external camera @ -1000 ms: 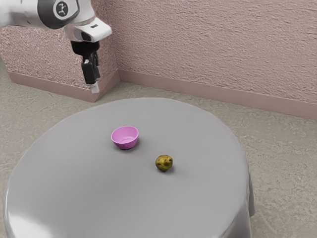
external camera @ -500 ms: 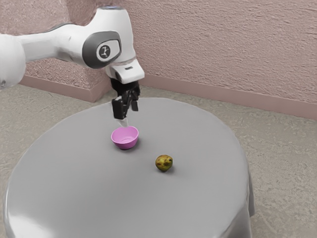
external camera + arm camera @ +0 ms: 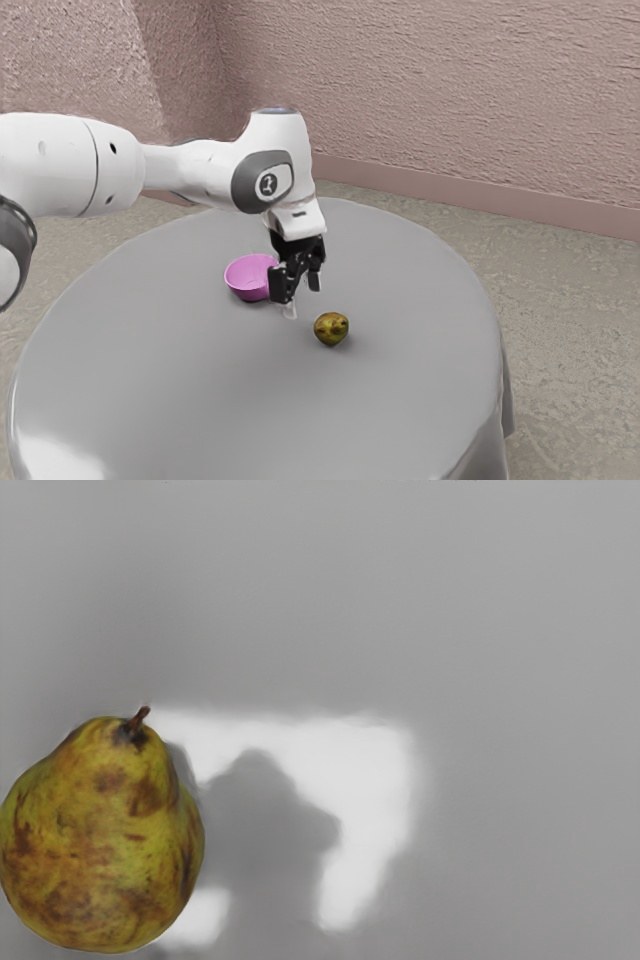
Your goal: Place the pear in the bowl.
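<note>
In the exterior view my black gripper hangs over the table, its two fingers apart with nothing between them. Just past it, toward the exterior view's right and a little lower in the picture, the yellow-green pear rests on the tabletop. The pink bowl stands on the exterior view's left of the gripper, its right edge partly hidden behind a finger. Seen from the hand, the pear has brown blotches and a short dark stem.
A grey cloth covers the round table. A bright reflection and a dark shadow lie on the cloth beside the pear in the wrist view. The pink textured wall rises beyond the table.
From beyond the table's far edge, my arm has swung in toward the exterior view's right and come down, passing the bowl and nearing the pear. Bowl and pear have stayed put.
</note>
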Robot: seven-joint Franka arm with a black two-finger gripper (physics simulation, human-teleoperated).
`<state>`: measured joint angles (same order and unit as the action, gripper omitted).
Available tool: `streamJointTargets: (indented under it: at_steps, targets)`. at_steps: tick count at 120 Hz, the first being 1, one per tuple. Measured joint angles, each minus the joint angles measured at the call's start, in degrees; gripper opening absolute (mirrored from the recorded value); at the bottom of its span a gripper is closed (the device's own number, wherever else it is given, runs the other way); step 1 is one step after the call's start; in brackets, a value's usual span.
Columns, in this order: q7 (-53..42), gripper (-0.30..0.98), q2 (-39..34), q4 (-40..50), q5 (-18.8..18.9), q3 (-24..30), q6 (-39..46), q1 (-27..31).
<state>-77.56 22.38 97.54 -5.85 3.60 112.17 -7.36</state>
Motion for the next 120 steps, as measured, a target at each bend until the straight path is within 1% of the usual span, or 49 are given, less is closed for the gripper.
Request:
streamJointTargets:
  at_steps: [18, 36, 58, 120]
  targets:
    - [-2.0, 0.69, 5.6, -3.4, -0.5, 0.0, 3.5, -1.2]
    - [-3.7, 0.69, 9.0, -5.2, -0.7, 0.0, 5.8, -1.3]
    - [-5.2, 0.69, 13.8, -10.3, -0.6, -0.1, 8.1, -1.4]
    - [-7.7, 0.68, 18.3, -11.0, -0.6, -0.5, 10.0, -0.9]
